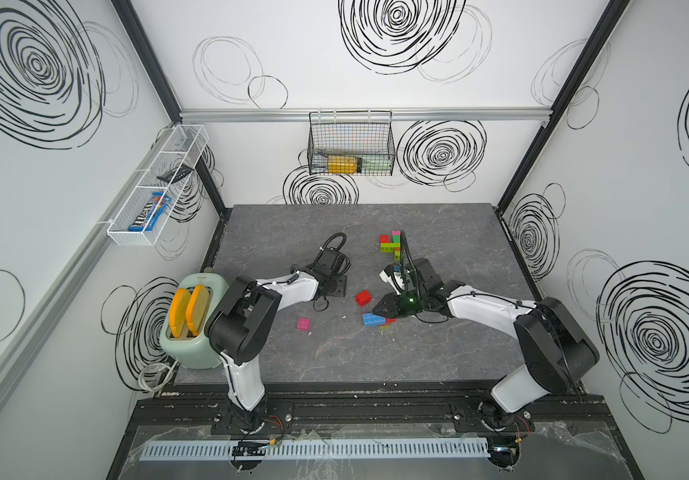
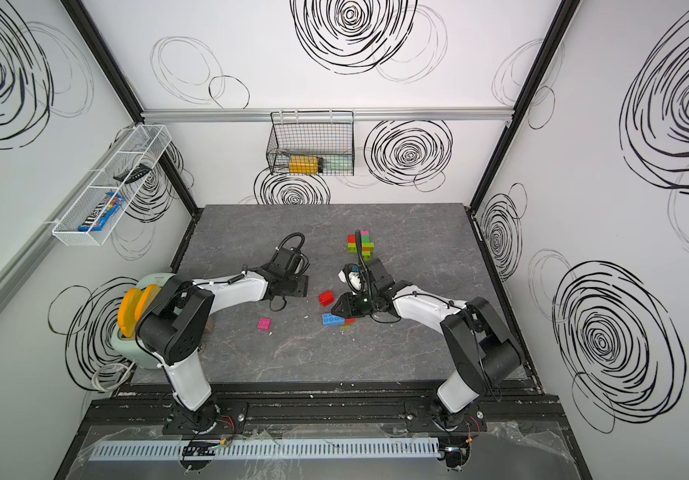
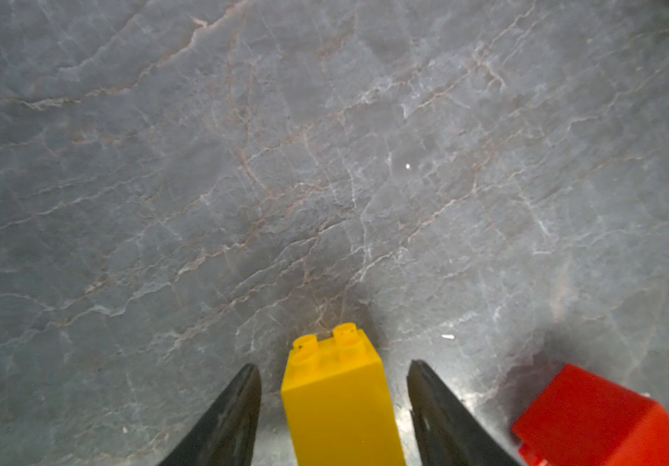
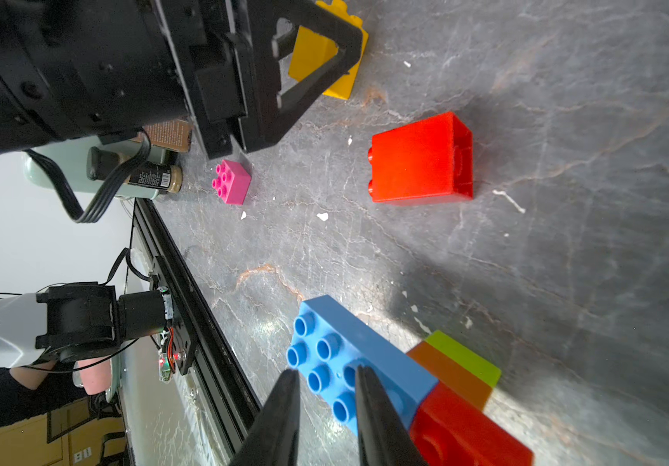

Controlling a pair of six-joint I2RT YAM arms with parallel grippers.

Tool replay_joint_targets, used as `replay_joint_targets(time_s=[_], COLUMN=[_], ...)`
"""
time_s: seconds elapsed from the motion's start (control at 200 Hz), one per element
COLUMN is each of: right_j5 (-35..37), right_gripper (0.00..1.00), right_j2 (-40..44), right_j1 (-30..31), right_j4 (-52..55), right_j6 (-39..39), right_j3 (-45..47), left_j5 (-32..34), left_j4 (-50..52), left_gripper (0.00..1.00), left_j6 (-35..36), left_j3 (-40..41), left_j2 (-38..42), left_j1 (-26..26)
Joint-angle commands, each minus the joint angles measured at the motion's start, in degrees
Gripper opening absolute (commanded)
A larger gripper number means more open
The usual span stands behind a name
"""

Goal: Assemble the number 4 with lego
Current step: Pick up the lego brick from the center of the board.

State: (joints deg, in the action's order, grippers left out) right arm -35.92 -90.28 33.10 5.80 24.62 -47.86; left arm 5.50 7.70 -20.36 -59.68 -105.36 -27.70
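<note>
A yellow lego brick (image 3: 336, 395) lies on the table between the fingers of my left gripper (image 3: 334, 367), with a gap on each side, so that gripper is open. A red brick (image 1: 362, 298) lies just to its right, and a pink one (image 1: 303, 323) nearer the front. My right gripper (image 4: 326, 373) hovers low over the studs of a blue brick (image 4: 381, 359), its jaws a narrow gap apart and holding nothing. Orange, lime and red bricks (image 4: 453, 375) sit against the blue one. A partly built lego figure (image 1: 392, 247) of red, lime, green and pink lies farther back, visible in both top views.
A mint toaster (image 1: 193, 324) with orange slices stands at the table's left edge beside the left arm. A black wire basket (image 1: 351, 145) hangs on the back wall, a white wire shelf (image 1: 155, 183) on the left wall. A black rail runs along the front edge.
</note>
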Motion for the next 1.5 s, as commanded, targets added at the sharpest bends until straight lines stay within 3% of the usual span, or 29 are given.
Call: replay_joint_targets(time_s=[0.0,0.305,0.46,0.57,0.751,1.001,1.136,1.256,1.491], right_j5=[0.17,0.15,2.98,3.76,3.51,-2.01,-5.95,-6.3,-4.52], right_gripper=[0.31,0.37,0.43,0.57,0.73,0.85,0.85,0.82,0.77], right_j2=[1.94,4.49,6.16,6.74,6.44,9.23,11.08,10.87,9.88], right_j1=[0.3,0.24,-0.07,-0.83,-2.2,-2.23,-1.86,-0.73,1.29], right_j4=[1.55,0.29,-0.16,-0.96,-2.44,-1.77,-1.73,2.42,9.09], right_j6=[-0.9,0.16,1.24,2.98,6.46,4.36,0.97,-1.82,-6.43], right_j3=[-0.71,-1.34,-1.78,-2.35,-3.35,-5.05,-4.6,-6.0,-8.91], left_j5=[0.19,-1.17,-3.06,-3.96,-5.36,-7.65,-13.06,-14.02,-15.72], left_j4=[0.33,0.07,-2.18,-7.34,-20.11,-55.1,-56.13,-58.5,-58.14], left_gripper=[0.5,0.33,0.11,0.0,0.0,0.0,0.0,0.0,0.0], left_j6=[-0.52,-0.04,1.77,3.67,8.79,27.72,32.4,37.27,38.49], left_j3=[-1.03,0.57,2.15,5.82,14.92,34.75,35.59,36.56,35.86], left_j2=[-0.81,-0.72,2.07,7.16,18.86,33.19,34.17,33.97,33.21], left_j1=[-0.33,0.09,0.01,-0.29,-2.76,-12.61,-14.29,-16.63,-17.4])
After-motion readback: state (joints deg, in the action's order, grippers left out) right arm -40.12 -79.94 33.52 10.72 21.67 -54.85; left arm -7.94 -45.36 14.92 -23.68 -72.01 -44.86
